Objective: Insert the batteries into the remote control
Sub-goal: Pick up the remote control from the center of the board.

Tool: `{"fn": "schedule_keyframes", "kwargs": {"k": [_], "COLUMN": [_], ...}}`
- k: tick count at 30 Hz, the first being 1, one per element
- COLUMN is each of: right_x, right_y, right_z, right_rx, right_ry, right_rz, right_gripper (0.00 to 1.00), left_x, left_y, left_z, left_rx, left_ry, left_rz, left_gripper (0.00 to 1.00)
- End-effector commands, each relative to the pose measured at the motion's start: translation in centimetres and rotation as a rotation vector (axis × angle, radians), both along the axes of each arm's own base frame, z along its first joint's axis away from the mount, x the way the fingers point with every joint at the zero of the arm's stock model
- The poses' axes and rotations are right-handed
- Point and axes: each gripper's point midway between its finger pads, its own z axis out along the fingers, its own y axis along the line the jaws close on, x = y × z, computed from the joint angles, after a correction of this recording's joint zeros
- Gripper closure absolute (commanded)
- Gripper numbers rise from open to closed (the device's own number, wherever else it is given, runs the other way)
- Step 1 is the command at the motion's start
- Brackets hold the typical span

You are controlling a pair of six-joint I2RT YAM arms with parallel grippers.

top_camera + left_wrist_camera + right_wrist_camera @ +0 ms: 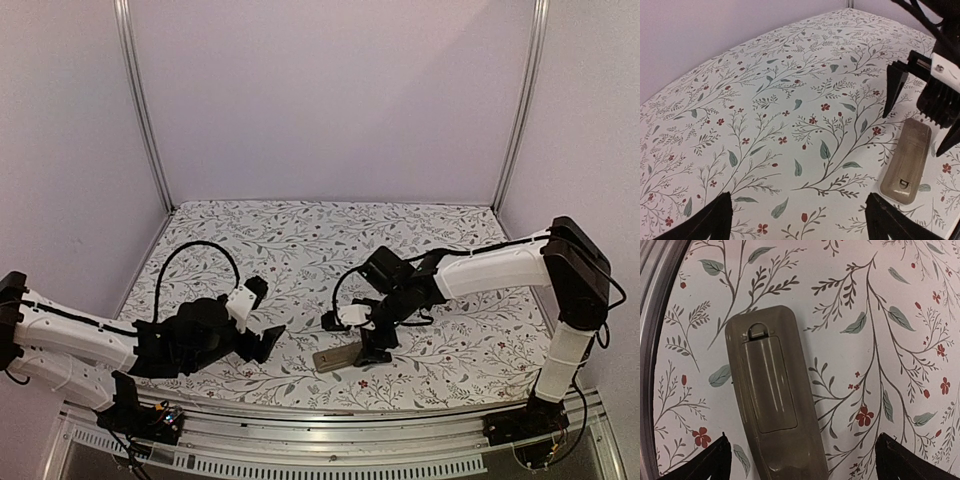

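The remote control [335, 357] lies face down on the floral cloth near the front edge. Its tan-grey back [772, 395] is up and the flat cover sits shut over the recess. My right gripper [377, 340] hovers just over its right end, open; in the right wrist view the gripper [800, 460] has the remote between its spread fingertips [715, 462], touching neither. The left wrist view shows the remote [906, 160] and the right gripper [920, 117] above it. My left gripper [265, 342] stands open and empty to the remote's left, over bare cloth [797, 220]. The batteries are out of view.
The floral cloth [300, 240] covers the table. An aluminium rail [350, 420] runs along the front edge, close to the remote's left end [655, 315]. Lilac walls and metal posts [145, 110] close in the back and both sides.
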Motion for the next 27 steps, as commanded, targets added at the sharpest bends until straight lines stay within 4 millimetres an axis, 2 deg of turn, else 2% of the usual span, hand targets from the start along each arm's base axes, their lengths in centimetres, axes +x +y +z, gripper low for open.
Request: {"fn": "schedule_keyframes", "kwargs": {"k": [1, 6, 12, 21, 27], "right_x": [0.2, -1.1, -1.2, -1.2, -1.4], "right_y": [-1.2, -1.8, -2.1, -2.3, -2.1], "right_z": [-0.6, -1.8, -2.6, -3.8, -3.4], "right_rx": [-0.026, -0.054, -0.071, -0.096, -0.084], "right_ry": [0.018, 0.074, 0.086, 0.098, 0.115], "right_rz": [0.013, 0.057, 0.046, 0.040, 0.039], "right_gripper": [0.01, 0.04, 0.12, 0.38, 0.53], "left_x": [-1.1, -2.1, -2.5, -2.9, -3.1], "left_y": [-2.2, -2.9, -3.0, -3.1, -3.0], "left_z": [1.1, 2.0, 2.5, 3.1, 3.1], "left_rx": [-0.019, -0.048, -0.059, -0.075, -0.065], "left_ry": [-0.027, -0.042, -0.059, -0.068, -0.068], "left_rz": [-0.115, -0.193, -0.227, -0.249, -0.257], "left_gripper": [0.08, 0.08, 0.08, 0.08, 0.08]}}
